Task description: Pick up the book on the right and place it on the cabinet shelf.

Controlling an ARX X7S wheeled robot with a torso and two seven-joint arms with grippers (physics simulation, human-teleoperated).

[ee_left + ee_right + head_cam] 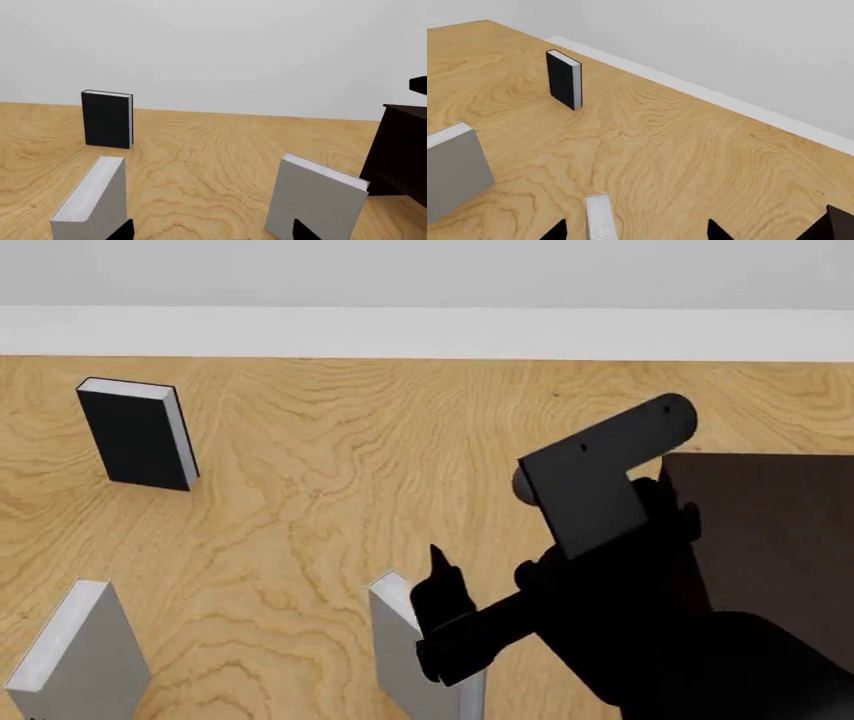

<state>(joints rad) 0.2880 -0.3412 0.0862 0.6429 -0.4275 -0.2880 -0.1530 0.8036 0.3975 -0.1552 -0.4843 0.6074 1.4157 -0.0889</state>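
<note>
**Right arm extended, claw spread; left arm barely seen**

The right arm [627,570] is seen reaching forward and inward across the head view, its black links bent at a boxy wrist block. The right claw [441,615] is held low with its fingers spread wide; two dark fingertips [555,231] are shown well apart in its wrist view. Of the left claw [213,231] only two dark tips, likewise parted, are shown in its own wrist view.
</note>
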